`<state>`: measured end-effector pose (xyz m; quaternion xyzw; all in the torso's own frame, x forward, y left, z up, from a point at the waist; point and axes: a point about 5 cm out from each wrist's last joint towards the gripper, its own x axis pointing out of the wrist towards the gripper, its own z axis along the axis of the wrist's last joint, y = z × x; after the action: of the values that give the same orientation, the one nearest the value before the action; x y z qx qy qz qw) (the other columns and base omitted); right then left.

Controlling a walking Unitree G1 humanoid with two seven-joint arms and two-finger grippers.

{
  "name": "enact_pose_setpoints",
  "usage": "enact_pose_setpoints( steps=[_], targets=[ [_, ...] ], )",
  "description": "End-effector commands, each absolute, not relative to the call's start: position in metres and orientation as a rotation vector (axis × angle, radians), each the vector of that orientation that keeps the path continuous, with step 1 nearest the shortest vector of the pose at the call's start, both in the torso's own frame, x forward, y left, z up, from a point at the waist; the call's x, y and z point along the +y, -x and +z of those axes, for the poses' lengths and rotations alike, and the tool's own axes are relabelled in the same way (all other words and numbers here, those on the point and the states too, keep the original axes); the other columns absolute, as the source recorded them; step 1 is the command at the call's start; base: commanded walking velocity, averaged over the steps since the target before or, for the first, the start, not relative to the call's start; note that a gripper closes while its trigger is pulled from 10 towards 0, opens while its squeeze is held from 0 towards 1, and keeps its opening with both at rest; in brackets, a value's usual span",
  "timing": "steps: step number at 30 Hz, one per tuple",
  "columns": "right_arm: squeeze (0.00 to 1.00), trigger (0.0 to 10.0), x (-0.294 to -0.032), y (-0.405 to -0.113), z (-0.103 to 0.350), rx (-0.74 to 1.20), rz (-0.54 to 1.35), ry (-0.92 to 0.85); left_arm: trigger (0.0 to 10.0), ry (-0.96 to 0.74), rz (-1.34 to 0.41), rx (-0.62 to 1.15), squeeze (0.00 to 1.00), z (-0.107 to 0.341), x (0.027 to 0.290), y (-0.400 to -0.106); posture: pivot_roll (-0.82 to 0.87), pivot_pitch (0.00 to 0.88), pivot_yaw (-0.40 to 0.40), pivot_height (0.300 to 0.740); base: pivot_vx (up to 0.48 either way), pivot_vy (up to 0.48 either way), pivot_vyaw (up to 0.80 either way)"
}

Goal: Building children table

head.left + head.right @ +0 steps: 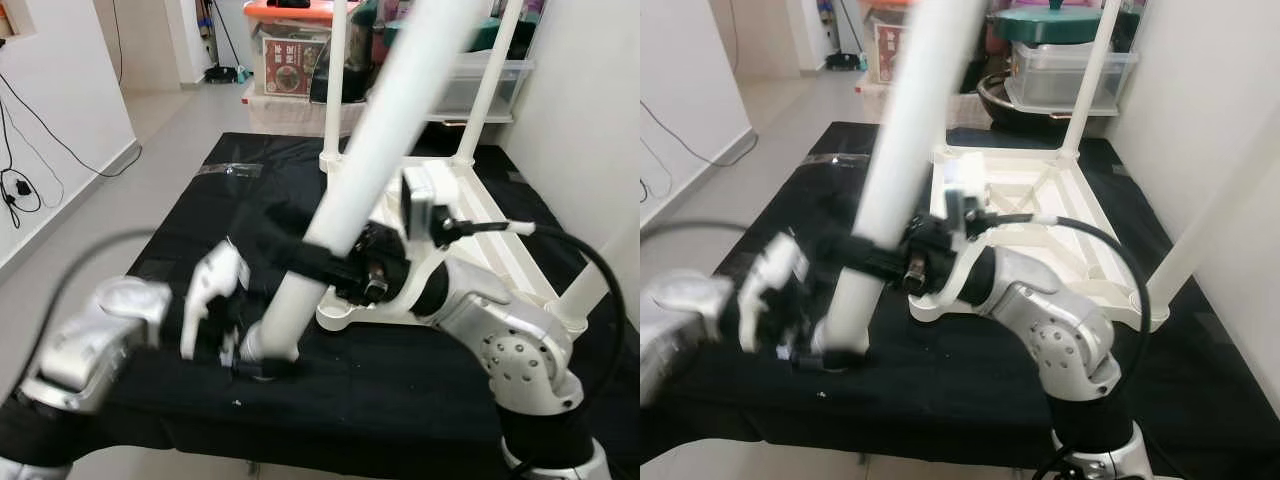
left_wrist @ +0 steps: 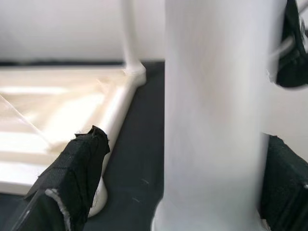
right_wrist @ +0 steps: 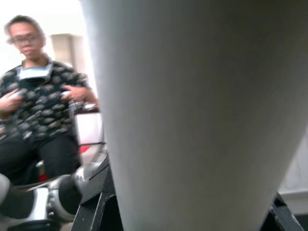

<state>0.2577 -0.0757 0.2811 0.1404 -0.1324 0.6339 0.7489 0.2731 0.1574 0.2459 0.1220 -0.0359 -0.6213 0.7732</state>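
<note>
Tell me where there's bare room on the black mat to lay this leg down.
Bare mat lies left of the upturned tabletop, towards the clear tape. The near edge is crowded: the right hand grips the loose leg, the left is open around it.

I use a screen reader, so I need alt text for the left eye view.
The right gripper holds a white table leg tilted over a black mat; the left gripper is open around it, lower down. Behind lies the upside-down white tabletop, three legs already standing on it.
</note>
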Motion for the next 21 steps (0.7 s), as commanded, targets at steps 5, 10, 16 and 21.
enact_pose_setpoints(
  steps=[5, 10, 16, 21],
  targets=[
    [0.00, 0.0, -0.084, -0.269, 0.281, -0.313, 1.260, -0.351, 10.0, -0.175, -1.266, -0.141, 1.00, 0.262, 0.177, -0.261, 0.03, 0.000, -0.021, 0.740, 0.000, 0.000, 0.00],
    [0.00, 0.0, -0.099, -0.292, 0.273, -0.291, 1.044, -0.334, 10.0, -0.147, -1.222, -0.109, 1.00, 0.253, 0.183, -0.247, 0.04, 0.000, -0.035, 0.740, 0.000, 0.000, 0.00],
    [0.00, 0.0, -0.111, -0.319, 0.266, -0.254, 0.778, -0.337, 10.0, -0.121, -1.100, -0.132, 1.00, 0.251, 0.187, -0.245, 0.05, 0.000, -0.039, 0.740, 0.000, 0.000, 0.00],
    [0.00, 10.0, -0.132, -0.344, 0.254, -0.156, 0.426, -0.399, 10.0, -0.047, -0.775, -0.132, 0.93, 0.236, 0.199, -0.262, 0.05, 0.000, -0.034, 0.740, 0.000, 0.000, 0.00]
  ],
)
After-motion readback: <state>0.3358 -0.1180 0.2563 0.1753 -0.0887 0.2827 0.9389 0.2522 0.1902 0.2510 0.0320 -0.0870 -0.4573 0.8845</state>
